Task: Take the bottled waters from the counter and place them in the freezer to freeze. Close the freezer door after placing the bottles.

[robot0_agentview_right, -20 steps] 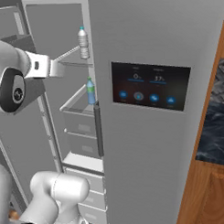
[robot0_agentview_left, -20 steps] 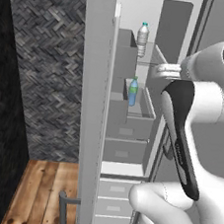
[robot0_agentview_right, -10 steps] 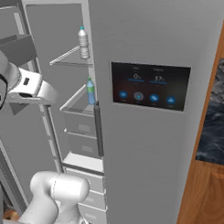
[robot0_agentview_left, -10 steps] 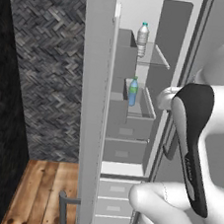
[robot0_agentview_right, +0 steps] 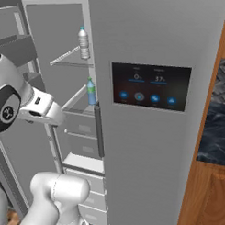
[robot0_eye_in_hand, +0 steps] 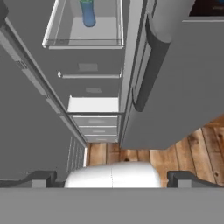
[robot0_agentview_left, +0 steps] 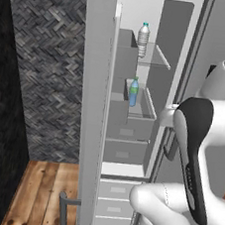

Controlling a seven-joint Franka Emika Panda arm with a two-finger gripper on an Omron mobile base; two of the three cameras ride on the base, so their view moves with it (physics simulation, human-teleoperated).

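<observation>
The freezer [robot0_agentview_left: 160, 20] stands open, and both bottled waters are inside it. The whitish bottle [robot0_agentview_left: 143, 39] [robot0_agentview_right: 84, 42] stands upright on the upper shelf. Below it, the blue-tinted bottle [robot0_agentview_left: 133, 91] [robot0_agentview_right: 91, 90] [robot0_eye_in_hand: 87, 12] stands in a bin. My gripper [robot0_eye_in_hand: 112, 179] is open with nothing between its fingers. It is outside the compartment, roughly level with the bin, and looks down over the drawers. The freezer door [robot0_agentview_left: 90, 107] [robot0_eye_in_hand: 26, 122] is swung wide open on the left. A strip of the counter [robot0_agentview_right: 219, 124] shows at the far right.
The neighbouring door with the dark touchscreen [robot0_agentview_right: 150, 86] is closed, and its bar handle [robot0_agentview_right: 99, 129] [robot0_eye_in_hand: 148, 65] sits just right of the opening. A herringbone tiled wall [robot0_agentview_left: 50, 67] lies left of the freezer door. Wooden floor [robot0_agentview_left: 45, 186] runs below.
My hand has drawn back from the upper shelf and come down to the level of the bin and drawers. The jaws stayed open. Both bottles have not moved.
</observation>
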